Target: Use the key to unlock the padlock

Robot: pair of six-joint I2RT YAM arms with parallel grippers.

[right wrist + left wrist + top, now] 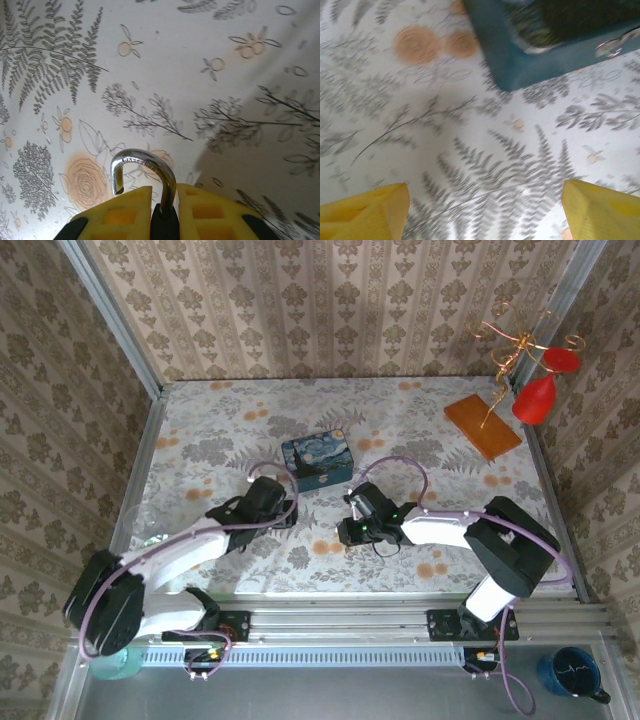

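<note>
My right gripper is shut on the padlock, whose black body sits squeezed between the yellow fingers. Its silvery shackle rises above the fingertips, and the shackle's left end hangs free outside the body. In the top view this gripper hovers low over the middle of the table. My left gripper is open, with bare tablecloth between its yellow fingers. It points at the near side of the blue starry-painting box from the left. The key is out of view.
The blue box stands mid-table just beyond both grippers. An orange board carrying a wire stand with red ornaments sits at the back right. Walls close the table on three sides. A dark mug rests off the table at the near right.
</note>
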